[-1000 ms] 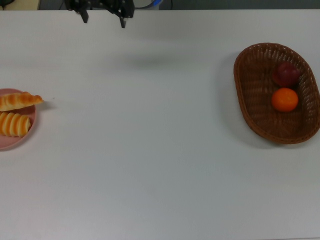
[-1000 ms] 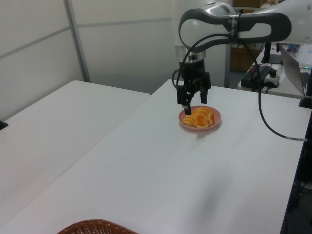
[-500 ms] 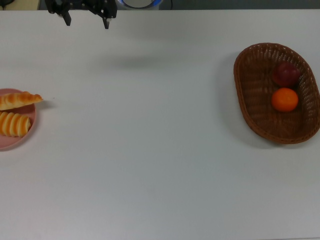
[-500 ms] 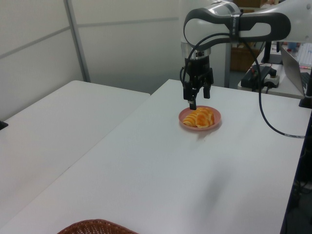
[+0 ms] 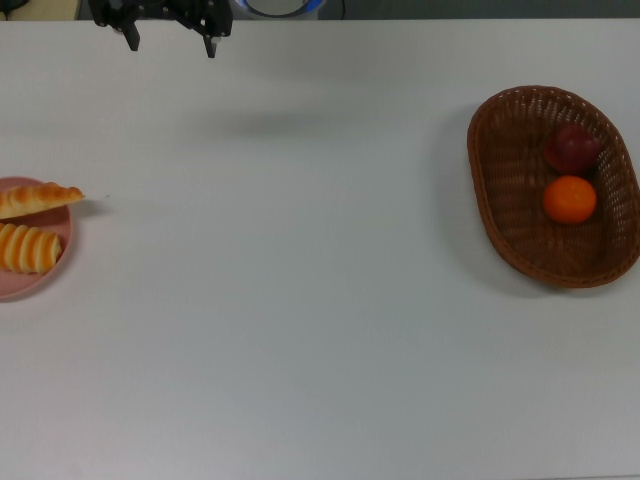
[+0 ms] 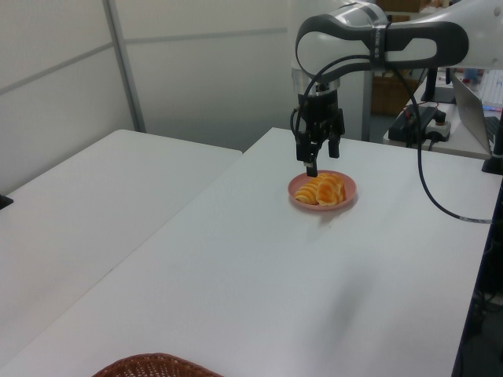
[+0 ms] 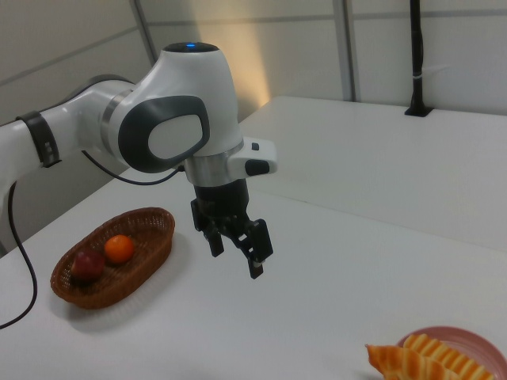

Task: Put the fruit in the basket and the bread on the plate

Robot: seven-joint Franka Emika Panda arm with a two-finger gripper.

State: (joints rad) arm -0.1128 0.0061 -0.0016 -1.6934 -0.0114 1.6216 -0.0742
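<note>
both fruits already sit inside the basket [image 5: 500, 170]: the apple [image 5: 571, 148] toward the top view's upper end and the mandarin [image 5: 570, 199] just below it, the two close together or touching. both loaves are on the plate [image 5: 30, 284] at the top view's left edge; the striped loaf [image 5: 28, 248] lies wholly within the rim, while the braided loaf [image 5: 38, 199] rests across the plate with one pointed end sticking out past the rim over the table [image 5: 300, 300]. by my reading the task is as good as done, with nothing left lying loose on the table; the only loose end is that overhanging tip, which looks stable enough. the gripper [image 7: 236, 248] hangs in the air with its fingers apart and nothing between them, well clear of the tabletop, and in the top view it shows only at the upper edge, away from both plate and basket. what seems to remain is at most for the arm to pull back
</note>
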